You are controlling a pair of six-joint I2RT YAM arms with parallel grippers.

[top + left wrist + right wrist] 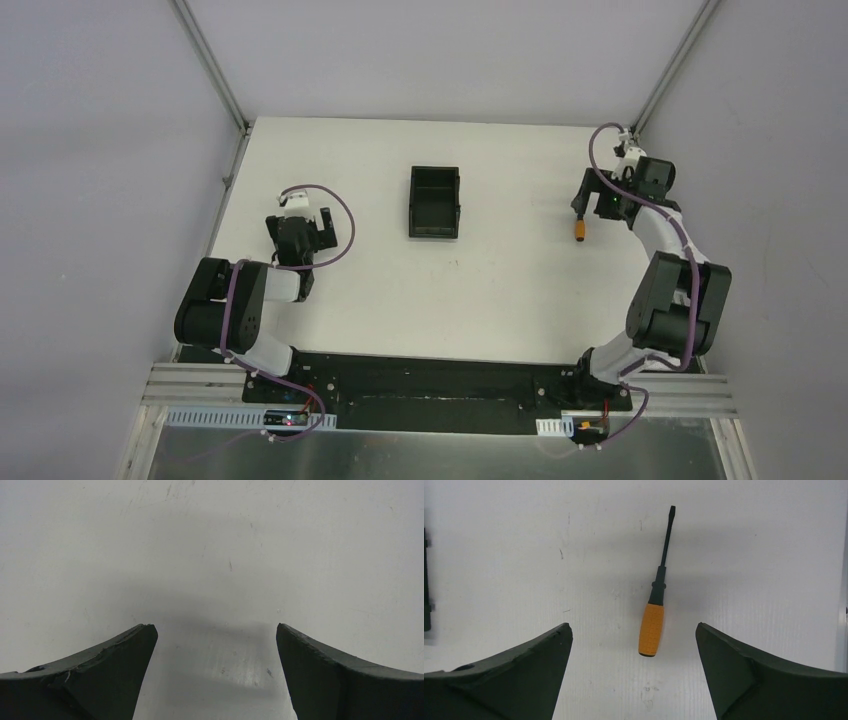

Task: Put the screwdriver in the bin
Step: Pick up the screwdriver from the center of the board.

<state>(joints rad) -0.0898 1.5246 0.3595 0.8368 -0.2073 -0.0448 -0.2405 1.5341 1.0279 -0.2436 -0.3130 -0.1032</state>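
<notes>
The screwdriver point(659, 580) has an orange handle with a finely textured, matt grip and a dark, dull shaft. The bin point(412, 200) looks like black plastic. The counter point(300, 555) is white and matt, with light scuffs and scratches. The left pincer point(216, 626) fingers point(100, 670) are dark and matt, with chipped edges.

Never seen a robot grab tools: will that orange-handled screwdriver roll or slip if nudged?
Likely rolls: the screwdriver lies flat on the smooth table, and its handle looks round. The handle's dimpled texture should resist slipping. Thin shaft, small size: probably stiff and light.
</notes>
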